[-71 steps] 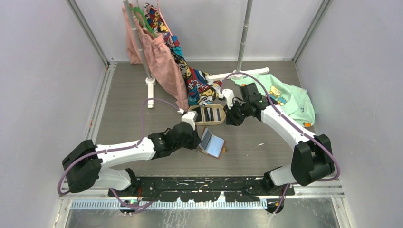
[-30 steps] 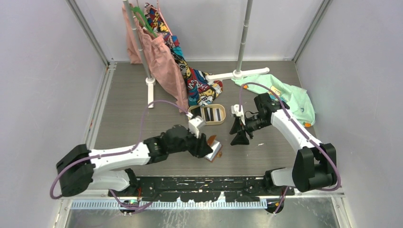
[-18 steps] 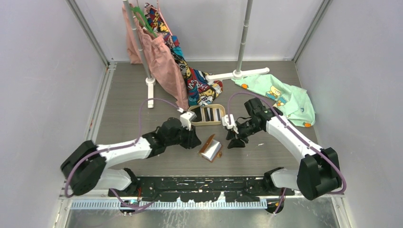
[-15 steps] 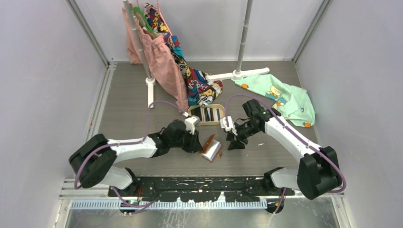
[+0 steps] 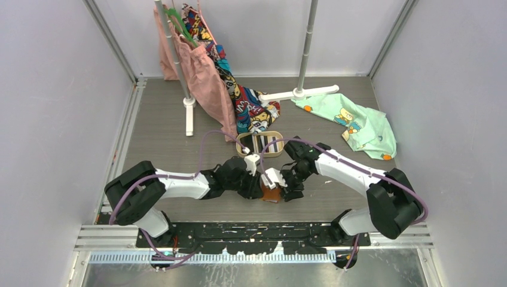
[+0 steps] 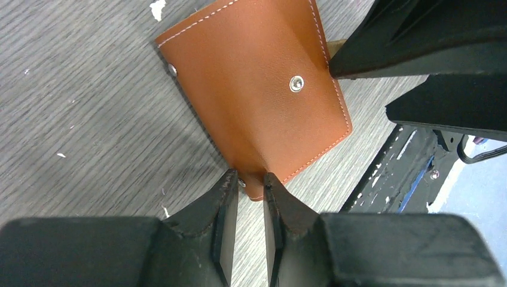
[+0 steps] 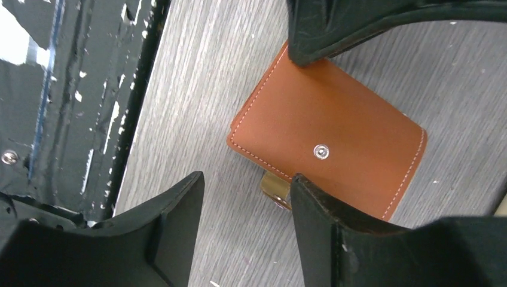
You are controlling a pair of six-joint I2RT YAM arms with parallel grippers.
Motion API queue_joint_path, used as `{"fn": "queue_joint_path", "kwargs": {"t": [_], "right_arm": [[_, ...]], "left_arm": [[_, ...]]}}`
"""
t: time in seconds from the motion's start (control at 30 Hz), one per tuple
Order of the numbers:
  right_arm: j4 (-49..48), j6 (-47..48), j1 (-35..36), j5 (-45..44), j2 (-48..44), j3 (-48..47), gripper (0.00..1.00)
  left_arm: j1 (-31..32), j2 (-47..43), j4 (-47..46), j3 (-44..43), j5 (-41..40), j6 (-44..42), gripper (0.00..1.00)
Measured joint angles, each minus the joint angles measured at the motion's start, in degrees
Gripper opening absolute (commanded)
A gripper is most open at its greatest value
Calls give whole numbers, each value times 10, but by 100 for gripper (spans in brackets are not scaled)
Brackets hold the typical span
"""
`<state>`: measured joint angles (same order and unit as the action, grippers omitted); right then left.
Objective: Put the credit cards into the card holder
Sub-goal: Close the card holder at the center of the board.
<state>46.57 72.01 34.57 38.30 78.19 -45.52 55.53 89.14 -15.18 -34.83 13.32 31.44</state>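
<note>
On the table (image 5: 161, 137), left gripper (image 6: 251, 182) part open at card holder (image 6: 257, 89) corner (folded shut), right gripper (image 7: 246, 179) gaping alongside.

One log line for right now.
left gripper: part open at card holder corner | right gripper: jaws open astride snap tab | card holder: folded shut | credit cards: in wooden tray

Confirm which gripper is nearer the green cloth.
Right. The right gripper is at the card holder's side facing the green cloth; the left gripper is on its opposite side.
</note>
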Motion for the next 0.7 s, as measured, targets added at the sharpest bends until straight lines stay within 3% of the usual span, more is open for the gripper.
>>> {"fn": "queue_joint_path", "kwargs": {"t": [0.13, 0.47, 0.63, 0.7], "right_arm": [[-2, 15, 11, -42, 6, 1, 49], [-33, 31, 11, -132, 4, 14, 10], [-42, 29, 10, -156, -6, 14, 8], [-50, 29, 5, -169, -15, 15, 11]], "left_arm": [[0, 0, 0, 0, -7, 2, 24], [0, 33, -13, -35, 8, 2, 24], [0, 58, -26, -54, 20, 3, 24], [0, 68, -39, -57, 25, 9, 24]]}}
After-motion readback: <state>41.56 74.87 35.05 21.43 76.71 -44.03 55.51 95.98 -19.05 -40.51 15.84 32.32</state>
